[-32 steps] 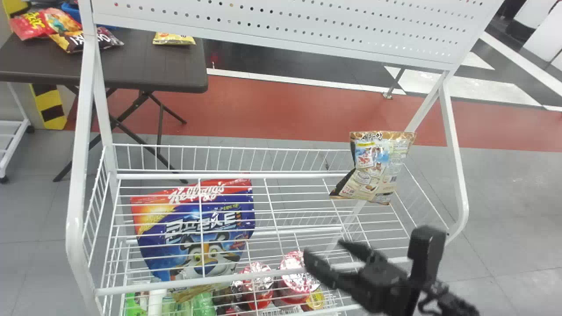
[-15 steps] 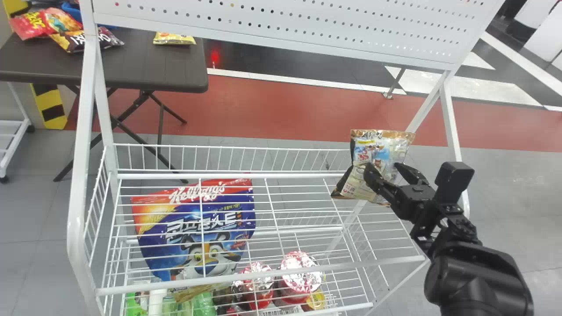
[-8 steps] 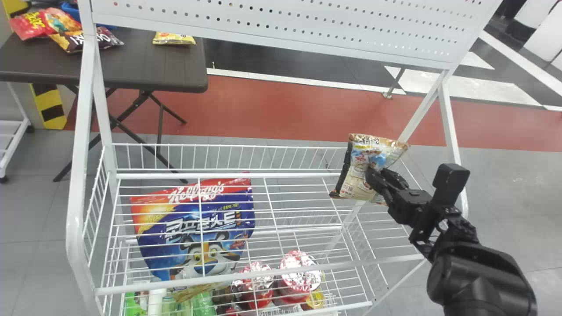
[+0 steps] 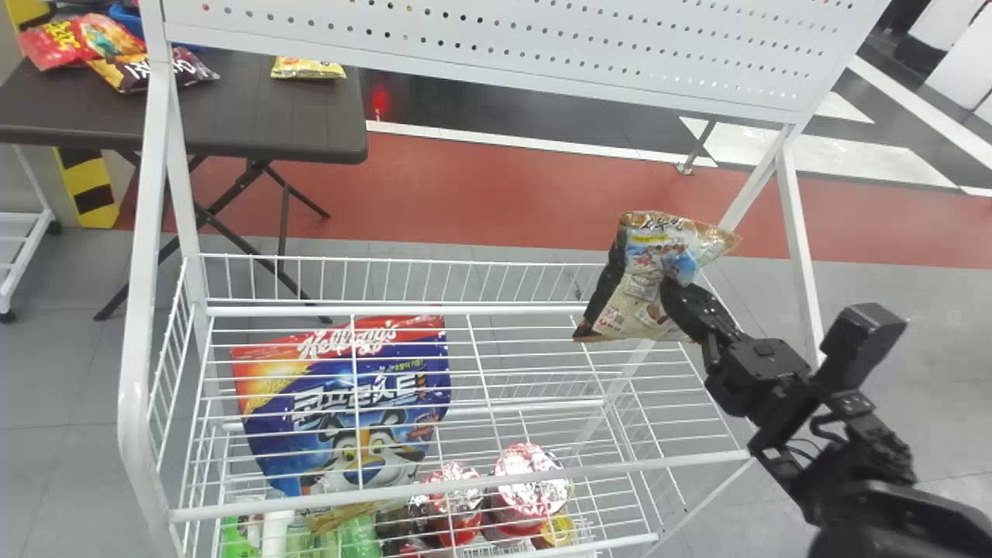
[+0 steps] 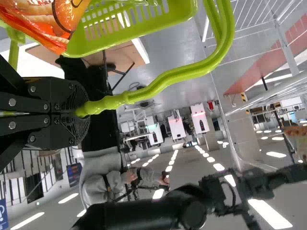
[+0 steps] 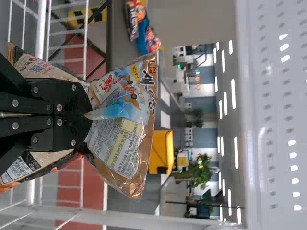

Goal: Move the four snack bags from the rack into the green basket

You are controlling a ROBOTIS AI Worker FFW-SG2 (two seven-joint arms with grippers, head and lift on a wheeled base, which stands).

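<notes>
Gripping what looks like the last snack bag (image 4: 635,304) on the rack (image 4: 139,310)

The job looks close to its end. The right gripper (image 4: 673,291) has the bag pinched near its middle, its two fingers closed on the wrapper, which creases and puffs out around them. The bag is at the right rear of the rack's upper shelf, tilted; whether its bottom edge touches the wires, I cannot tell.

The left gripper (image 5: 84,112) is clenched on the handle (image 5: 192,72) of the green basket (image 5: 177,14). An orange bag (image 5: 48,24) is in there, so at least one appears to be done. How many lie under or beside it cannot be told, so a full count of the four is not possible from here. Still, I see no other small bag on the upper shelf, and my guess is that three are in and this one is left.

A big blue cereal bag (image 4: 341,395) and foil-topped cups (image 4: 531,484) show through the wires; they seem to sit lower down and probably are not part of the job. The bags on the table (image 4: 271,116) behind look unrelated too.

What remains, I judge, is to bring this bag clear of the side rails, carry it over the basket and let go. The thin wrapper could slip or snag on the wires on its way out.
</notes>
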